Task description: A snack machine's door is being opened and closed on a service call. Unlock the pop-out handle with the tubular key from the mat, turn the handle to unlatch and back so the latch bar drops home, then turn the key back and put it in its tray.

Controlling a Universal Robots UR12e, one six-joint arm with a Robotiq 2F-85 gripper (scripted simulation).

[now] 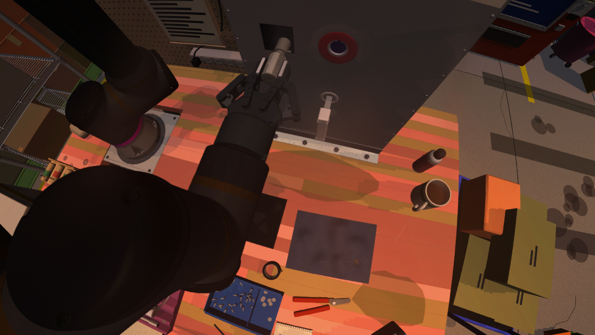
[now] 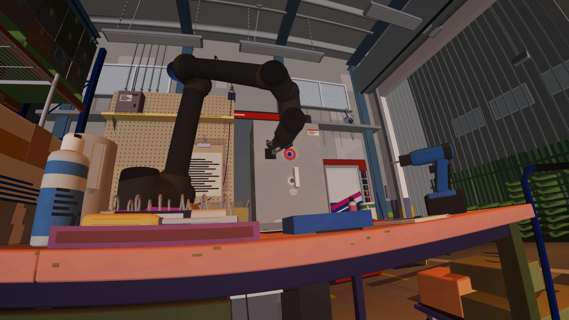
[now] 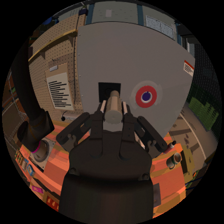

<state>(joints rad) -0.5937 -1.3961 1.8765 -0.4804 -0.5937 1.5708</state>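
The tubular key (image 1: 276, 61) (image 3: 113, 108) is a pale metal cylinder that points at a black square tray (image 1: 276, 36) (image 3: 109, 92) (image 2: 270, 153) mounted on the grey door panel, with its tip in front of the tray. To the right of the tray sits the red ring lock with its dark blue centre (image 1: 338, 47) (image 3: 146, 96) (image 2: 290, 154). Below the lock, the pale handle (image 1: 324, 117) (image 2: 295, 176) hangs upright on its ring. The dark mat (image 1: 331, 246) on the bench is empty. My gripper (image 1: 272, 68) (image 3: 113, 112) is closed around the key.
The grey door panel (image 1: 358, 71) stands right in front of the fingers. A bolted metal strip (image 1: 328, 146) runs along its foot. A mug (image 1: 432, 194) and a small bottle (image 1: 428, 160) stand to the right, with red pliers (image 1: 318, 305) and a blue parts tray (image 1: 243, 303) at the near edge.
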